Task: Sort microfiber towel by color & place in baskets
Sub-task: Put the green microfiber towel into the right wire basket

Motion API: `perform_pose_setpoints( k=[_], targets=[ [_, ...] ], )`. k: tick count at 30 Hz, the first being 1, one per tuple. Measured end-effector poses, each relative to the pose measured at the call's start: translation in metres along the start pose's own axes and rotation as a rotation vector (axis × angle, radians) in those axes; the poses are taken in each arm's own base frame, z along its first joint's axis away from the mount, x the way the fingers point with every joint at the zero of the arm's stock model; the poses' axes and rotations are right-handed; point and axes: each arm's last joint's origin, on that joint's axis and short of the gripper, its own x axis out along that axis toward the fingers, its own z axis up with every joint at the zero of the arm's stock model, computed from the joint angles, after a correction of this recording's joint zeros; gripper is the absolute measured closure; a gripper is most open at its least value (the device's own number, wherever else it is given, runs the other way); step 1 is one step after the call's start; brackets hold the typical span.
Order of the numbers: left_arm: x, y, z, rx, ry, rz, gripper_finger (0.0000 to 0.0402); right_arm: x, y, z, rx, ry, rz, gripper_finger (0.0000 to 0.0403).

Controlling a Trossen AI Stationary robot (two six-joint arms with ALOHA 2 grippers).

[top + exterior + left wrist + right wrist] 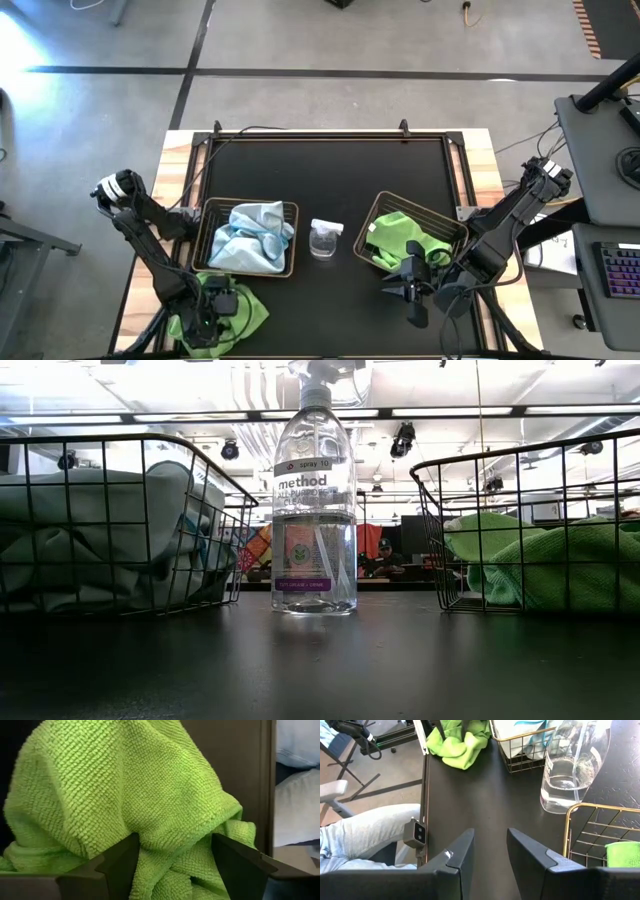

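A lime green microfiber towel (240, 312) lies bunched on the black table near its front left corner. My left gripper (213, 312) is down over it, open, and its two fingers stand on either side of a raised hump of the towel (150, 795). The left basket (205, 245) holds pale blue towels (250, 238). The right basket (455, 232) holds green towels (400, 238). My right gripper (408, 290) hovers open in front of the right basket, with nothing between its fingers (490, 840). My left gripper comes at the green towel slanting down from above, its open fingers (122, 862) straddling the hump (170, 835). I cannot tell whether the fingers touch the cloth.
A clear spray bottle (326, 238) stands between the two baskets. A person's leg in jeans (365, 830) is beside the table's near edge. Bare black tabletop (330, 170) spreads behind the baskets, and a strip of it runs between my two grippers.
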Motion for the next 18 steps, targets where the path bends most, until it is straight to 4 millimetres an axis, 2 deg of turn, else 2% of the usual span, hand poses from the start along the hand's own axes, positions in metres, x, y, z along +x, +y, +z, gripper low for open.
perform_pose_setpoints(
  k=[5, 18],
  targets=[
    [-0.0001, -0.0035, 0.0001, -0.007, 0.030, -0.051, 0.0205, 0.0000, 0.0000, 0.0000, 0.000, 0.000, 0.000, 0.0294],
    [-0.0002, -0.0046, -0.0004, -0.013, 0.053, -0.072, 0.0385, 0.0000, 0.0000, 0.0000, 0.000, -0.001, 0.000, 0.0294]
  ],
)
